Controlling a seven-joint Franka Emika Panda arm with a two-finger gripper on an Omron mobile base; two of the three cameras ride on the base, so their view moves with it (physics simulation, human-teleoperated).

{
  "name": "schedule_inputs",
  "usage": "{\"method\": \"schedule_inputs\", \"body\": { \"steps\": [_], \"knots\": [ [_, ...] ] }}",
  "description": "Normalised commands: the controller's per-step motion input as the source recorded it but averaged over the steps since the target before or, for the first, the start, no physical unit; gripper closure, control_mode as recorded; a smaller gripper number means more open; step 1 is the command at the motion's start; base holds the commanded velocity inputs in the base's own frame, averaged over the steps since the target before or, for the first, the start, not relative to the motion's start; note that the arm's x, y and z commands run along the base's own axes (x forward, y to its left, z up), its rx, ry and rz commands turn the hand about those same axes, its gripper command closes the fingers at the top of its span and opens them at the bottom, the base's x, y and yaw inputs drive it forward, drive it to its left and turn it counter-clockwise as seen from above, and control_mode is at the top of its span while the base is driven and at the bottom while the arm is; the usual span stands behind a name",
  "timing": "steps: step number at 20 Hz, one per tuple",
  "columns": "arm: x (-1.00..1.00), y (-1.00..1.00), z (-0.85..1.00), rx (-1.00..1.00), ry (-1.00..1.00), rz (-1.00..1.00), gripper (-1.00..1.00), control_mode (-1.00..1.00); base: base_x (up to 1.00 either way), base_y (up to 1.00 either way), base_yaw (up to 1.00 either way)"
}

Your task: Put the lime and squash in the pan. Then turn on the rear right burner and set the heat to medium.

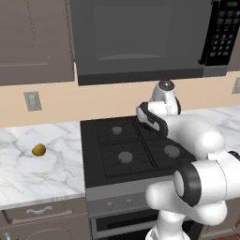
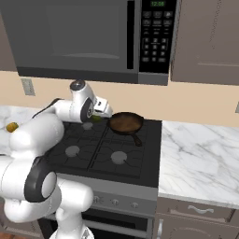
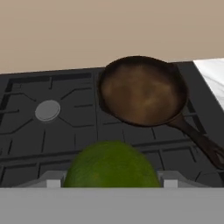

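**Lime carried over the stove, pan waiting at the rear right**

The tool (image 2: 99, 116) was closed on the lime (image 3: 112, 164), its two fingers pressed to the fruit's opposite sides, so the green ball sat clamped between them and bulged up across the bottom of the hand view. In the right base view the lime showed as a small green patch at the end of the wrist, held above the back of the stove (image 2: 140, 163) rather than resting on a grate. That height made sense for a carry: it kept the fruit clear of the raised black grates on the way across.

Just beyond the tool stood the pan (image 3: 142, 89), a shallow dark brown skillet with nothing in it. It sat on the rear right burner, whose cap was hidden beneath it, with its long thin handle running toward the front right of the stove. The hand camera looked straight toward the open pan, so the tool seemed lined up for a drop, though it was near the rim and not yet above the middle.

The neighbouring rear burner (image 3: 47, 110) showed its grey cap bare.

Well apart, on the marble worktop (image 1: 28, 178) left of the stove, the squash (image 1: 39, 150) lay alone, untouched. By my judgement the first placement was under way, with the squash and the burner knob left to do.
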Motion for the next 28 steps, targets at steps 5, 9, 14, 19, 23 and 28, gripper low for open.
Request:
{"method": "schedule_inputs", "body": {
  "steps": [5,9,14,19,23,28],
  "knots": [
    [0.25,-0.45,-0.15,0.02,0.0,0.0,1.0,-1.0,0.0,0.0,0.0],
    [0.26,-0.41,-0.07,0.0,0.0,0.0,1.0,-1.0,0.0,0.0,0.0],
    [0.22,-0.28,-0.05,0.0,0.0,0.0,1.0,-1.0,0.0,0.0,0.0],
    [0.05,-0.19,-0.21,0.0,0.0,0.0,1.0,-1.0,0.0,0.0,0.0],
    [0.0,-0.01,-0.21,0.02,0.0,0.0,1.0,-1.0,0.0,0.0,0.0],
    [0.04,0.0,-0.06,0.0,0.0,0.0,1.0,-1.0,0.0,0.0,0.0]
  ]
}}
